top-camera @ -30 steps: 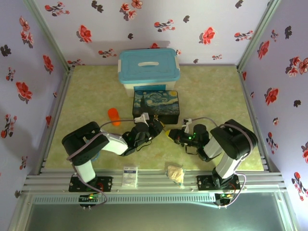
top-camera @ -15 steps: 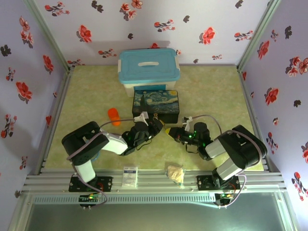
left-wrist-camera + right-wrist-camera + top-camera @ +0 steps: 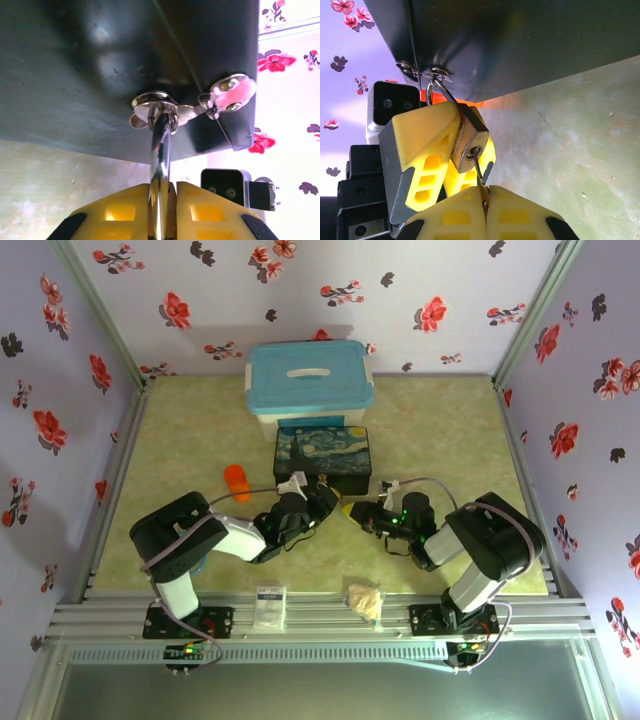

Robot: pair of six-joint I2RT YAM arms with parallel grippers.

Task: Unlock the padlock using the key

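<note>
Closest to me, on the metal rail [image 3: 320, 625] at the front edge, lie a beige wad [image 3: 365, 600] and a small white card [image 3: 269, 607]. Just behind them, over the green desk [image 3: 450, 440], the two sets of yellow fingers come very near to each other.

The right fingers [image 3: 492, 217] are clenched on the head of the key [image 3: 479, 172]. Its thin blade goes into the bottom of the padlock [image 3: 470, 137]. The left fingers [image 3: 195, 205] are pressed on the padlock, one on each side of it. In the left wrist view the silver shackle [image 3: 160, 150] rises between them.

The padlock is held at the front of the dark painted box [image 3: 323, 460], and its shackle passes through the metal hasp [image 3: 155, 105] on the wall of the box. To the left of the box stands an orange cylinder [image 3: 236, 481], apart from it. Behind the box is a white tub with a teal lid [image 3: 310, 375], close to the flowered back wall [image 3: 300, 290].
</note>
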